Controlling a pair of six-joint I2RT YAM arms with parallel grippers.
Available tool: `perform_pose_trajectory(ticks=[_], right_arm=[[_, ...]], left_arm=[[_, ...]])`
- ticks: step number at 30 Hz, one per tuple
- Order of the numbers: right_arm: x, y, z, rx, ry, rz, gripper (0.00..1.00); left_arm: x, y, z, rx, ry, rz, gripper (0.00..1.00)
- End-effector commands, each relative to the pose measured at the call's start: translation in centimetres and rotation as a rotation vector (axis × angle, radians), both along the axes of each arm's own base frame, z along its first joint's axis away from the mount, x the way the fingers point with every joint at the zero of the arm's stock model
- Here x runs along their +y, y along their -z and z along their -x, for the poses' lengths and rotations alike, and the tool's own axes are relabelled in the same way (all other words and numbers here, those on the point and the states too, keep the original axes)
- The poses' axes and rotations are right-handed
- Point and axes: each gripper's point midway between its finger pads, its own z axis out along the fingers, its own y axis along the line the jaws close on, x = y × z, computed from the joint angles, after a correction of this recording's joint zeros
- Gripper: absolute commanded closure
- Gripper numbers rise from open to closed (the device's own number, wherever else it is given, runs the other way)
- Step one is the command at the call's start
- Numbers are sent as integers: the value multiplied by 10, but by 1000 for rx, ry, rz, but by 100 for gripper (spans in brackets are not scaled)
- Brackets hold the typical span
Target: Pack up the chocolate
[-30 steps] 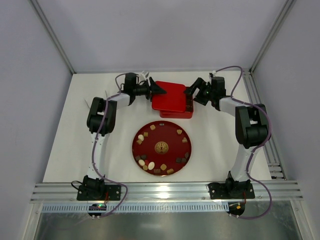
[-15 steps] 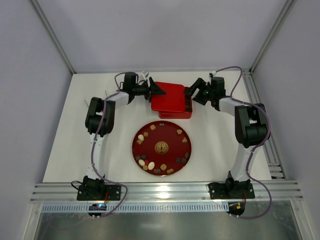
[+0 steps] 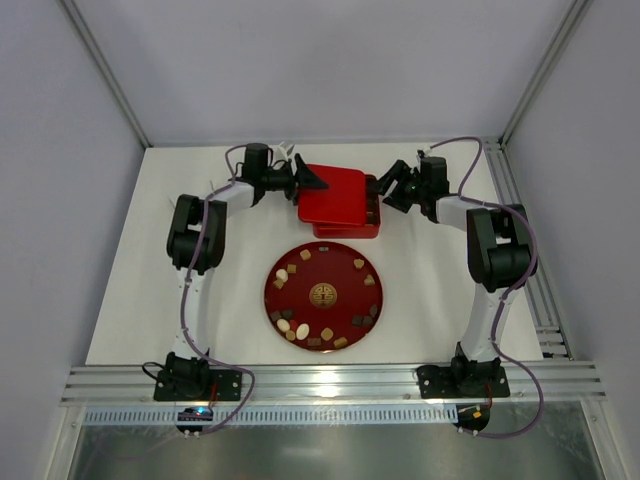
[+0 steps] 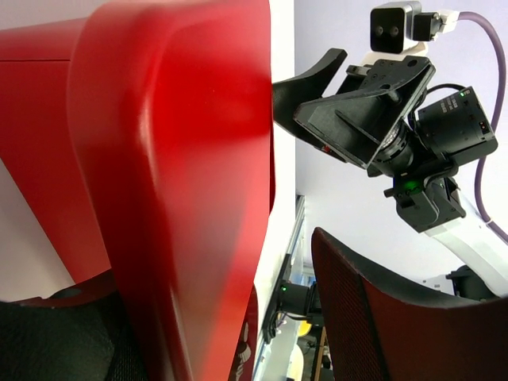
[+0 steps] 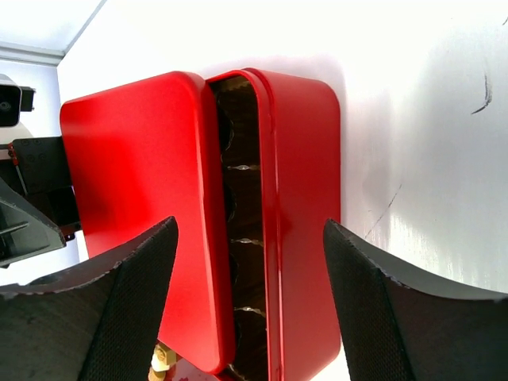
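**Lid to be cleared before any chocolate is packed**

The step in hand is judged to be the opening of the red box [image 3: 350, 229]. Its lid [image 5: 135, 198] is seen shifted away from the right pincer [image 5: 248, 234], so that one strip of compartments [image 5: 242, 238] is bared directly between that pincer's fingers. The right pincer is spread wide and nothing is held by it. The left pincer [image 3: 313, 181] is spread too. The lid's edge lies between its fingers, close against one and well apart from the other, so no grip is judged to be made. The chocolate [image 3: 305, 255] is laid out on the round red plate [image 3: 345, 285], well behind both pincers, towards the arm bases. Whether any piece lies in the dark compartments cannot be told.

The base is best steadied by the right pincer before the lid is pulled. The lid should be pinched squarely on its rim and raised clear rather than dragged. It should then be set down on the left pincer's outer side, away from the plate, so that the box is not shoved into the pieces.
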Motion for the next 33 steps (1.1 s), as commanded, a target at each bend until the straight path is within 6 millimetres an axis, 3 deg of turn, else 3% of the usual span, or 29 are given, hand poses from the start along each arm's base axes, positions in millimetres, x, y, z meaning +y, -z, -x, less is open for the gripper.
perform_pose_trajectory(ticks=[1,6,17,25,26,33], right_arm=[[2,-10,-10,-52,11,-8,27],[0,-2,-9,-29,21,1,40],[-4,13,-8,6,24,43,53],[-5,16,-8,10,27,47,57],[-5,16,-8,9,26,48,58],[-5,18,-7,14,28,49,61]], left_arm=[[13,-3,3,5,-19,-27,36],[14,-1,4,12,-21,-29,36],[16,3,7,29,-19,-58,35],[21,3,10,35,-18,-97,32],[21,3,11,35,-17,-99,24],[24,-8,10,22,-21,-94,25]])
